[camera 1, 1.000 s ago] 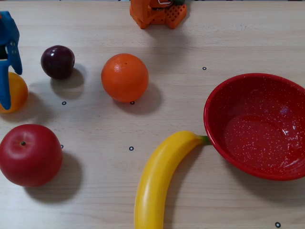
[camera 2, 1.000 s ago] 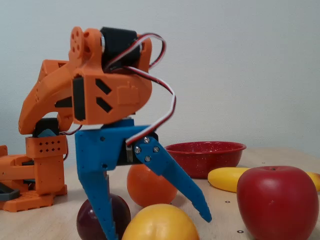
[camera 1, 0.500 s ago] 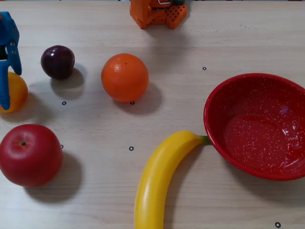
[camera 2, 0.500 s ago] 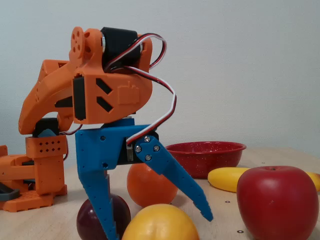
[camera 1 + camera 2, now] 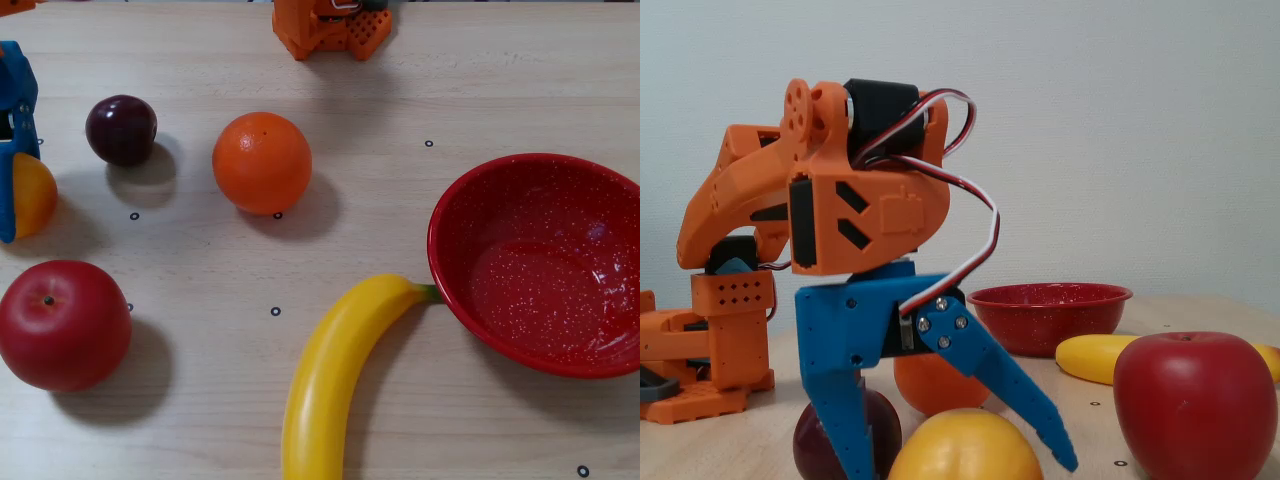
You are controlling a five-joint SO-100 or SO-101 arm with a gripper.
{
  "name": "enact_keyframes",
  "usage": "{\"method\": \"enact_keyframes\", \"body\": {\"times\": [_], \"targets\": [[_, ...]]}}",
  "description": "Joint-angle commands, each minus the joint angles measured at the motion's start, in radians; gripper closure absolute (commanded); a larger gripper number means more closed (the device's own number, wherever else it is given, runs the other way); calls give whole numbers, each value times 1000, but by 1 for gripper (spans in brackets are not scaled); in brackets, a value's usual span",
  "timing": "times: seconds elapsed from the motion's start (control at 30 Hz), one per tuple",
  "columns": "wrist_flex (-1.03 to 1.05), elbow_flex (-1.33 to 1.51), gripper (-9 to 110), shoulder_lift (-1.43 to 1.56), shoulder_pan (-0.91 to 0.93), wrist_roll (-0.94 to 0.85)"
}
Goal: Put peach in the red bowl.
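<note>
- in the fixed view from above, you find the peach (image 5: 32, 195) at the far left edge, middle height, resting on the pale wood-grain table (image 5: 400, 90) with a blue finger of the gripper (image 5: 12, 180) crossing its left side. the red bowl (image 5: 540, 265) sits at the right edge, empty, well apart from the peach, so the carry and the drop are all left to do.
- in that same view the bowl is glossy, shallow and wide, flecked with fine white speckles. the orange (image 5: 262, 162) is dimpled, the apple (image 5: 63, 324) shiny red, the plum (image 5: 121, 129) dark and smooth, and the banana (image 5: 335, 375) curves up until its tip touches the bowl's rim.
- in the low side fixed view, your gripper (image 5: 970, 465) has its blue plastic jaws spread wide, one down each side of the smooth yellow-orange peach (image 5: 965, 446) at bottom centre. it grips nothing yet, and i judge you are at the straddling stage, with the squeeze next.
- there the red bowl (image 5: 1050, 310) shows right of centre behind the arm, and the apple (image 5: 1195, 405) fills the lower right.
</note>
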Motion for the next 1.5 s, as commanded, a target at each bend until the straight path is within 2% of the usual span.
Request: {"method": "enact_keyframes", "body": {"times": [0.0,1.2,1.47], "targets": [[-28,-29,59,69,17,6],[-35,-12,68,71,18,-15],[-43,-11,66,69,18,-17]]}}
